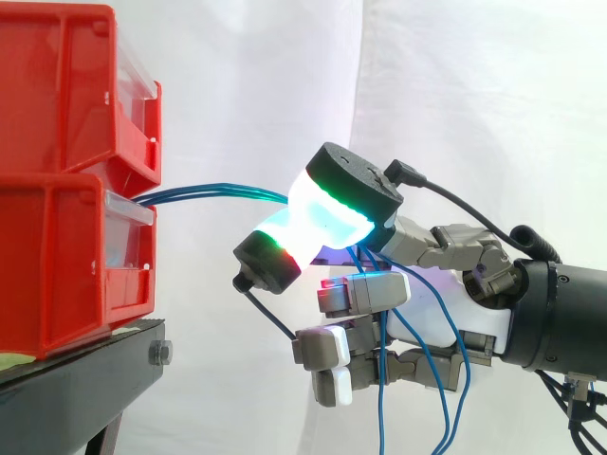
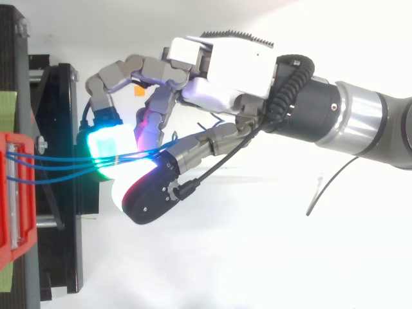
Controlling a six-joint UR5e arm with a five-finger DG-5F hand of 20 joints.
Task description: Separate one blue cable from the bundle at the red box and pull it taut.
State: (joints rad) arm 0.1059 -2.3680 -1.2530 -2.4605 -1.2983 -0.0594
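Note:
Several thin blue cables (image 1: 218,194) leave the gap between the two stacked red boxes (image 1: 66,180) and run nearly level to the right, close together. My hand (image 1: 446,313) reaches in from the right and pinches these cables between two glowing fingertips (image 1: 327,213), a short way off the box front. In the top view the blue cables (image 2: 58,164) fan out slightly at the red box (image 2: 16,193) and meet at the green-white pads (image 2: 106,145) of my hand (image 2: 238,71). Behind the pinch the cables hang slack past the palm (image 1: 384,398). I cannot tell whether one cable is apart from the others.
The red boxes stand on a black stand (image 1: 85,379) whose edge juts toward the hand. A white curtain (image 1: 266,76) closes the background. Open space lies to the right of the stand, below and around the arm (image 2: 360,122).

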